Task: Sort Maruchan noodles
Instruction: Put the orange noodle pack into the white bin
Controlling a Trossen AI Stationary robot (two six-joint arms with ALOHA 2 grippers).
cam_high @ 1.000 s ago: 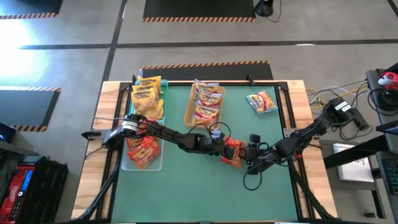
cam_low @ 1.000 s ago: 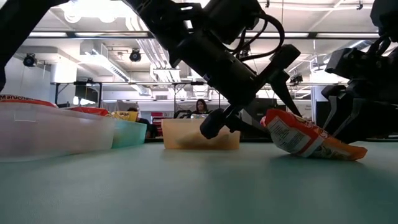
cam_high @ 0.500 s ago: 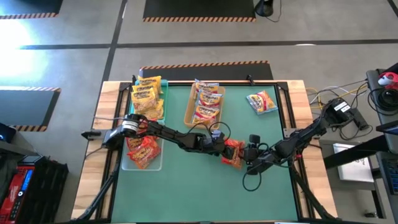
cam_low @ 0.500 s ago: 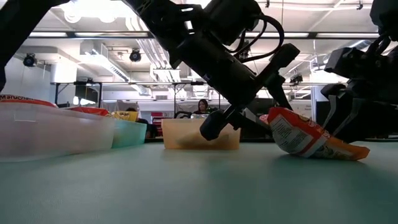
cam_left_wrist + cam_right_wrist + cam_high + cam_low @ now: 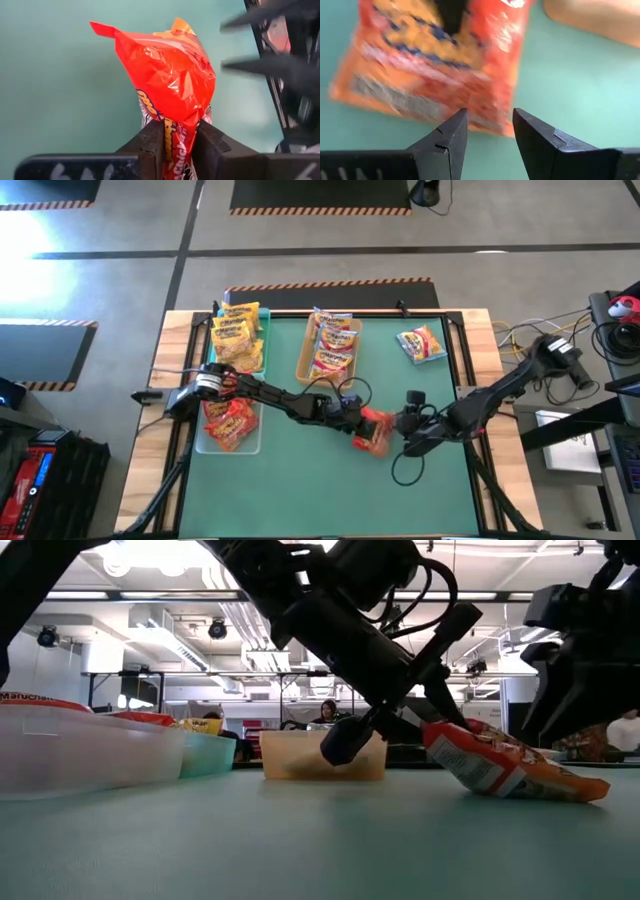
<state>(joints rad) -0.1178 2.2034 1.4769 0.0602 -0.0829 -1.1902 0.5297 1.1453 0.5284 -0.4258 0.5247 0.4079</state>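
Since the left gripper [image 5: 176,145] pinches the crinkly, light noodle packet [image 5: 167,80] by its edge, it'll probably flop; right gripper [image 5: 487,127] gapes empty.

Green mat [image 5: 300,480] covers the table, wooden edges [image 5: 170,340] left and right. Clear tray [image 5: 250,442] near left, teal tray [image 5: 262,352] far left, tan tray [image 5: 303,360] far centre. Cables and gear [image 5: 610,320] off the right side. Person [image 5: 327,712] seated in room behind.

Noodle packet [image 5: 373,431] between left gripper [image 5: 358,420] and right gripper [image 5: 404,434]
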